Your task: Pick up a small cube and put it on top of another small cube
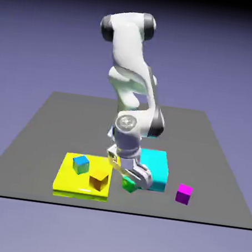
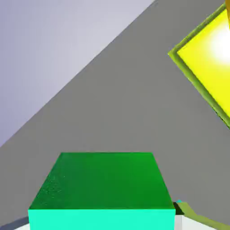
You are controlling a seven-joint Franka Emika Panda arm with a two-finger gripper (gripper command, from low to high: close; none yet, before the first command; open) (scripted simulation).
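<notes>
Reaching low over the grey table, the white arm brings its gripper down at the near side, between the yellow slab and the large cyan block; a small green cube sits at the fingertips, partly covered by the hand; in the hand view the green cube fills the lower middle, large, its top dark green and its near face turquoise, and it hides the finger tips; the gripper appears clenched on this cube, though whether the cube is lifted or touching the table I cannot tell. On the yellow slab stand a small blue cube toward the back and a small orange cube at the corner nearest the gripper; the two are apart. A small magenta cube lies alone on the table at the exterior view's right, near the cyan block but not touching it.
</notes>
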